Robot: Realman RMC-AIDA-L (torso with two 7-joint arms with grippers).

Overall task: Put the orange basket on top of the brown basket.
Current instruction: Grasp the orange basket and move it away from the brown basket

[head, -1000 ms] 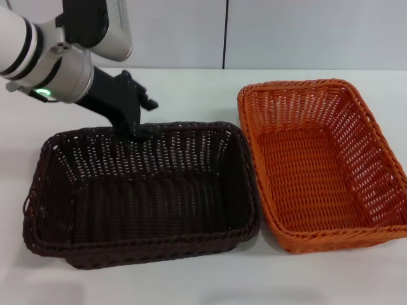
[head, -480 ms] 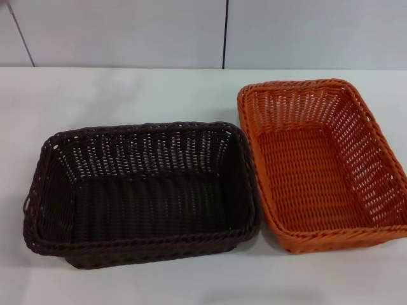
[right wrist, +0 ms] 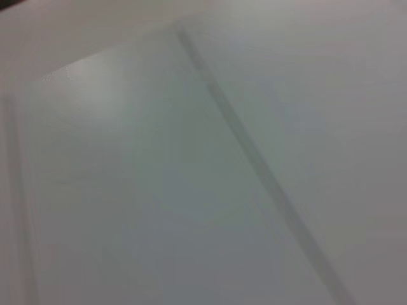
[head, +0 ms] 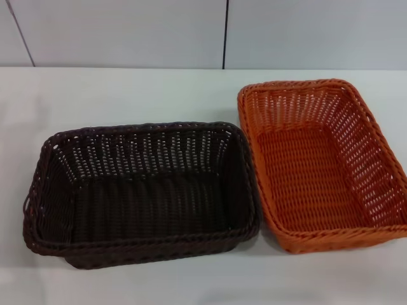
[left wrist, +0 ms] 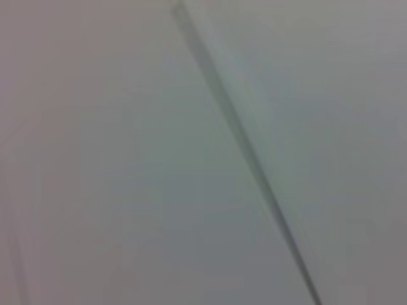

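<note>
Baskets stand side by side on the white table (head: 159,95), and neither is stacked yet. No gripper appears in the head view, and both wrist views show only a plain pale surface with a dark seam. Jaw state cannot be told for either arm, and positions relative to an end effector cannot be given; positions follow relative to the robot.

Nearest the robot, on its left, sits the brown basket (head: 143,194), upright and empty, long side across the view. Just beside it on the robot's right, rims nearly touching, sits the orange basket (head: 321,162), upright and empty, long side running away from the robot and reaching farther back on the table. A pale panelled wall (head: 127,32) stands beyond.

Handling judgement: the orange basket is probably light and fairly stiff, with some flex in the woven walls. The wicker offers a textured, non-slip surface and is unlikely to be fragile. The braided rim is the recommended hold; a pinch over the middle of one wall should lift it level. The two baskets lie at right angles, so a turn is probably needed before nesting.
</note>
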